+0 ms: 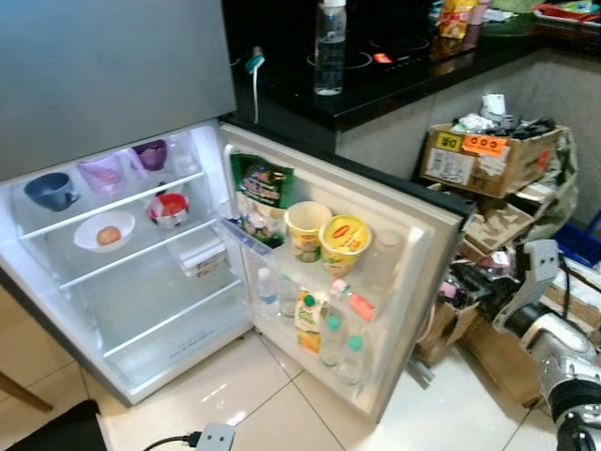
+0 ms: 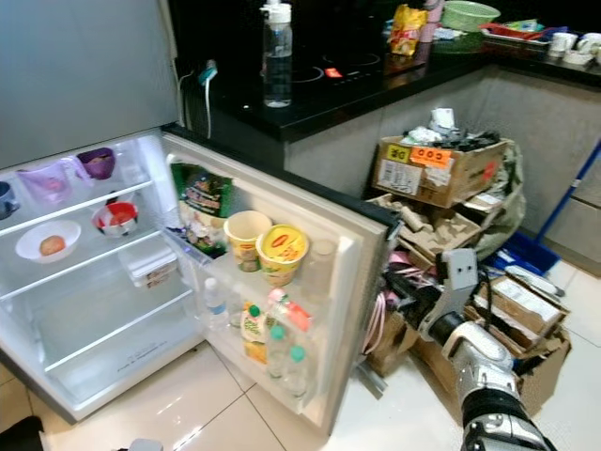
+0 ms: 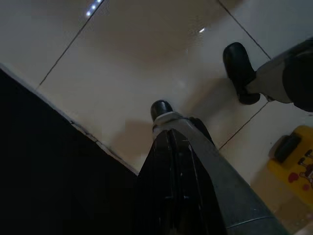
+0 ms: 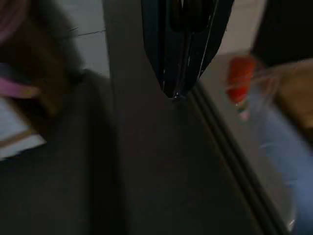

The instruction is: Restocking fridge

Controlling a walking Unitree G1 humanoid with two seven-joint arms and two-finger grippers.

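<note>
Left eye view: the fridge [image 1: 141, 357] stands open, its door [image 1: 413, 282] swung out toward my right side. Shelves hold a blue cup [image 1: 52, 191], a purple cup [image 1: 150, 154], a white bowl [image 1: 103, 232] and a red bowl [image 1: 169, 209]. The door racks carry a snack bag [image 1: 261, 199], two noodle cups [image 1: 327, 235] and small bottles [image 1: 333, 343] lower down. A tall water bottle [image 1: 330, 49] stands upright on the black bench [image 1: 394, 80] behind the door; I judge it a likely item to restock. My right arm [image 1: 554, 338] comes in low at the right edge, beside the cardboard boxes [image 1: 488, 155].

Right eye view: same scene. The right arm sits just past the door's outer edge, between door and boxes, so it is the nearer arm to both door racks and bench. The bottle lies up and to the left of it, across the door, long axis vertical.

Left wrist view: the left end effector [image 3: 168, 147] points down at pale floor tiles [image 3: 122, 63], fingers pressed together, holding nothing. A dark foot [image 3: 240, 72] shows on the tiles nearby.

Right wrist view: blurred. The right end effector [image 4: 180, 90] looks closed and empty, close against a dark edge that I take for the door's side; something red [image 4: 240, 81] shows through the pane beside it.
</note>
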